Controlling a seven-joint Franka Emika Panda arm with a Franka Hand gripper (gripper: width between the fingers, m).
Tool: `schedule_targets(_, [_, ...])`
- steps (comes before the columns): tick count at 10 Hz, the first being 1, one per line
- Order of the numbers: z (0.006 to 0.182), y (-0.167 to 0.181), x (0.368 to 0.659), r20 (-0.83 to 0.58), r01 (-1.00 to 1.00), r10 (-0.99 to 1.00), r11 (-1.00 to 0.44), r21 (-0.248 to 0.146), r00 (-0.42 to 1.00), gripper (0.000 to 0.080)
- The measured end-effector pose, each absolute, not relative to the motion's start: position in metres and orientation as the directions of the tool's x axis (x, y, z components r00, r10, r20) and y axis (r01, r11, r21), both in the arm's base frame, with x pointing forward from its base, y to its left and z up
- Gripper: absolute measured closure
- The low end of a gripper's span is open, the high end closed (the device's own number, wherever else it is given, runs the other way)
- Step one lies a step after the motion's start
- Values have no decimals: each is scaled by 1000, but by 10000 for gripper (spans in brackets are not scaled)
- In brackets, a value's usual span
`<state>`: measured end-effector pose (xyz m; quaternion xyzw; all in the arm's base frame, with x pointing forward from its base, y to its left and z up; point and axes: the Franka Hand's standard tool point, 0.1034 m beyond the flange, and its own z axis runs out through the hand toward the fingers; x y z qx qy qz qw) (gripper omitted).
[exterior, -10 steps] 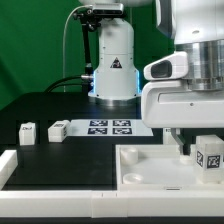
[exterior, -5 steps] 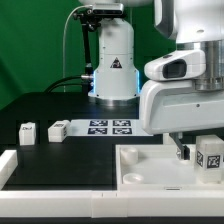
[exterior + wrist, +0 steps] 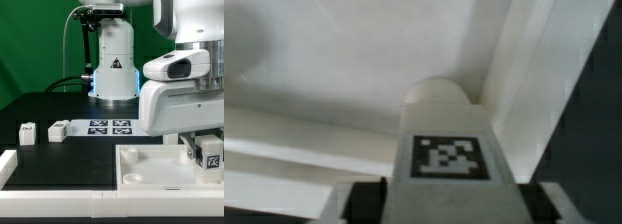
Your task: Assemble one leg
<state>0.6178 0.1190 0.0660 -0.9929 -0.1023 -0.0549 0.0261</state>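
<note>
The gripper (image 3: 200, 152) is clamping the leg (image 3: 446, 140), holding it upright over the tabletop (image 3: 150, 168) near its corner on the exterior view's right. If it's sitting off-center, it's probably jamming against the socket edge instead of dropping in.

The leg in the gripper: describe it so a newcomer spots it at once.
Start at the big white tabletop in the foreground, then go to its end on the exterior view's right, under the arm. There the gripper holds a stubby white leg with a black-and-white tag. Unlike the two loose legs on the black table, it is clamped.
</note>
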Motion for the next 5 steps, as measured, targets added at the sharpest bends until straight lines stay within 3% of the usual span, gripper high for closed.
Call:
schedule_targets(2, [66, 119, 618, 109, 96, 90, -994, -56, 990, 509])
schedule_targets(5, [66, 116, 617, 69, -347, -356, -931, -113, 932, 509])
